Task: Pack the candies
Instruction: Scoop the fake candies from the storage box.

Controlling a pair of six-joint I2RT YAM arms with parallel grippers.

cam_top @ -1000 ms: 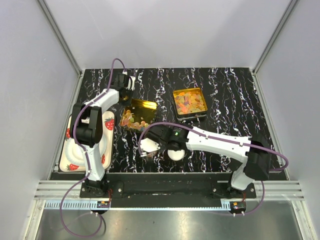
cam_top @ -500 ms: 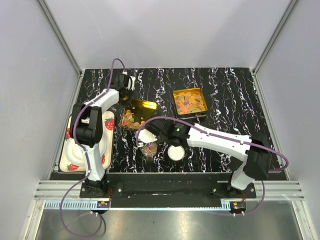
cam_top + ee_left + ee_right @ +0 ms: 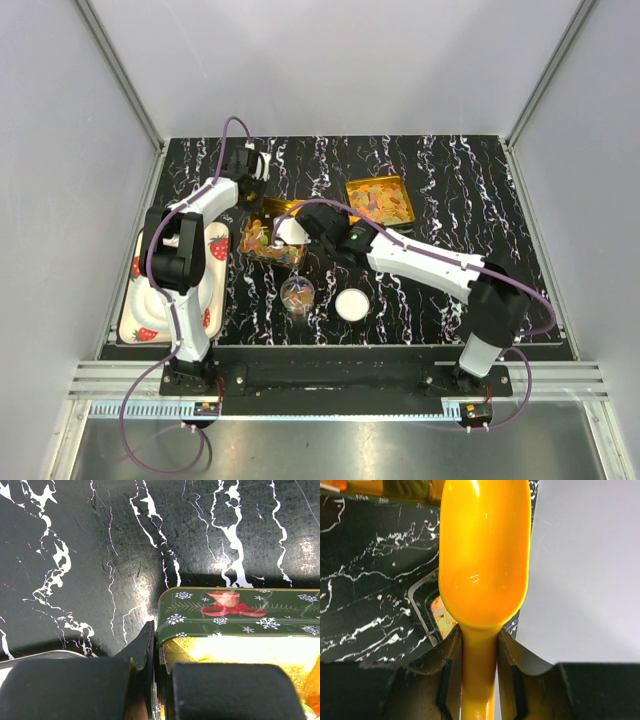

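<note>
The candies [image 3: 268,240] lie in a gold tin [image 3: 300,212] with green outer walls at centre-left. More candies [image 3: 380,205] fill a second tin [image 3: 349,207] at the back right. A small clear jar [image 3: 297,293] near the front holds a few candies. My left gripper [image 3: 262,203] is shut on the first tin's wall [image 3: 200,615], one finger [image 3: 142,640] outside and one inside. My right gripper [image 3: 287,230] hovers over that tin, shut on the handle of an empty yellow-orange scoop [image 3: 485,555]. Candies [image 3: 441,615] show below the scoop.
A round white lid [image 3: 352,304] lies to the right of the jar. A white tray with strawberry print [image 3: 132,322] sits at the table's left edge. The right forearm [image 3: 430,265] stretches across the middle of the black marbled table.
My right gripper has carried the scoop from the jar at the front back to above the left tin. The jar now stands uncovered. The left arm has not moved.
</note>
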